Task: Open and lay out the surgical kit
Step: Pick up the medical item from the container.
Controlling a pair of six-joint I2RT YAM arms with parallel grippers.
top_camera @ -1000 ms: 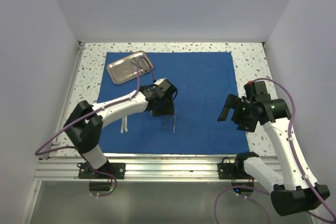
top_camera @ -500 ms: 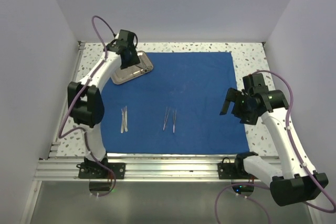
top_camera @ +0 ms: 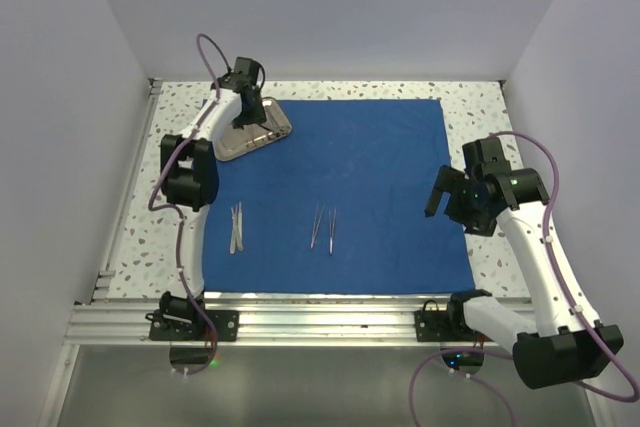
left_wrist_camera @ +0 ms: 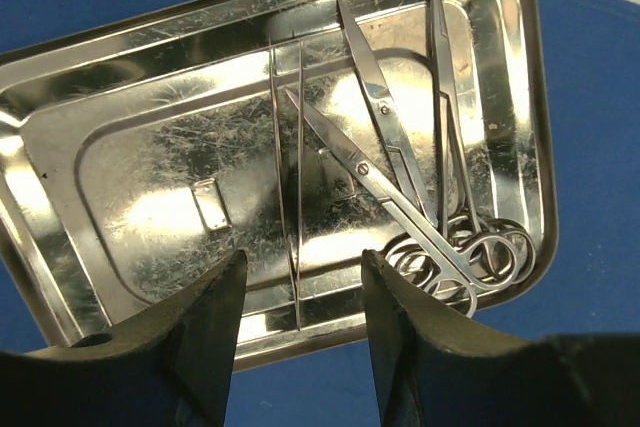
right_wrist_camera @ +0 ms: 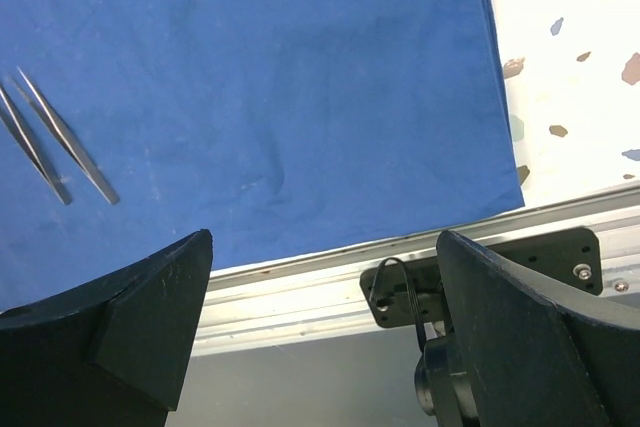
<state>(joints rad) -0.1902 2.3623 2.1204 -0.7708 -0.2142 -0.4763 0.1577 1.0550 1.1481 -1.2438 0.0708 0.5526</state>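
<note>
**Left gripper over the steel tray, blue cloth spread flat**

The royal-blue cloth [top_camera: 380,157] is lying open and flat, covering most of the speckled table [top_camera: 480,105]. The steel tray [top_camera: 274,134] is sitting on the cloth's upper left corner, tilted at an angle to its edges.

The left gripper [top_camera: 249,110] is hovering over the tray, pointing down into it. In the left wrist view, its fingers [left_wrist_camera: 205,322] are standing partly apart and gripping nothing. Inside the tray [left_wrist_camera: 150,177], thin tweezers [left_wrist_camera: 288,197] are lying lengthwise in line with the gap between the fingers. Ring-handled scissors [left_wrist_camera: 362,169] are crossing one another on the right, their rings bunching at the lower right corner.

Two more sets of tweezers are resting on the cloth near the middle, with two slim metal instruments left of centre [top_camera: 236,227].

The right gripper [top_camera: 447,197] is hanging at the cloth's right edge, its fingers [right_wrist_camera: 130,317] spreading wide and holding nothing.
</note>
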